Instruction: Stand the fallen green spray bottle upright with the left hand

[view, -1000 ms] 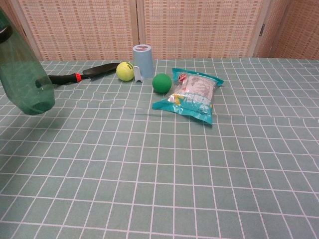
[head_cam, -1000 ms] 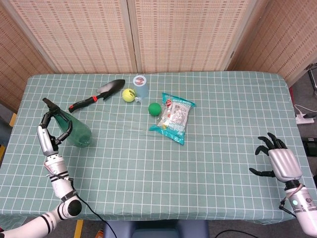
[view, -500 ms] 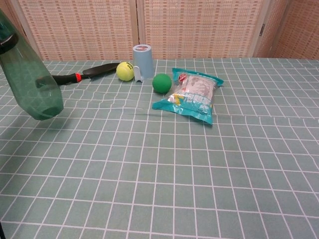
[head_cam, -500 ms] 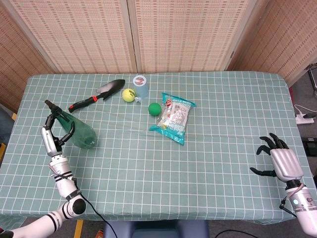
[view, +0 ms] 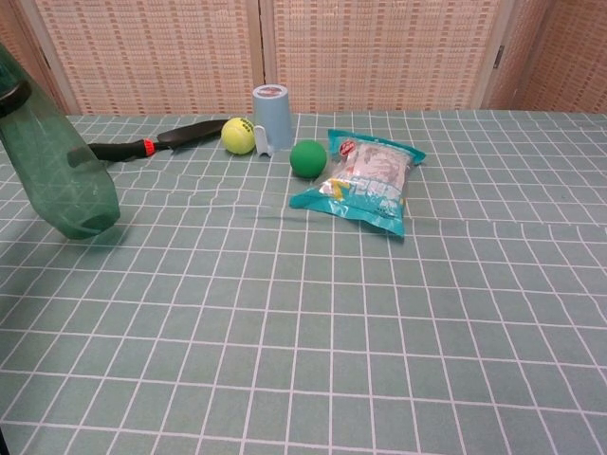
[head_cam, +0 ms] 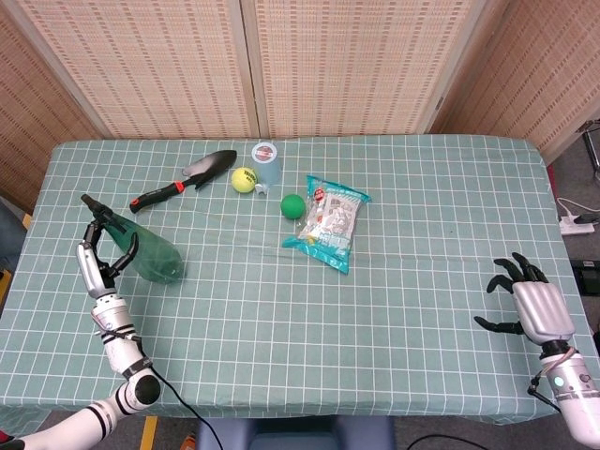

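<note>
At the table's left edge in the head view we see the left hand (head_cam: 97, 261) with fingers curled around the tilted green spray bottle (head_cam: 145, 253), the right hand (head_cam: 525, 300) resting with fingers spread and holding nothing, while in the chest view the bottle (view: 52, 161) leans, base near the cloth.

No text can be read here. The snack bag (view: 363, 183) carries a red round emblem and printing near its top, and the tennis ball (view: 238, 136) and the lid of the blue cup (view: 269, 118) bear marks, all too small to make out.
</note>
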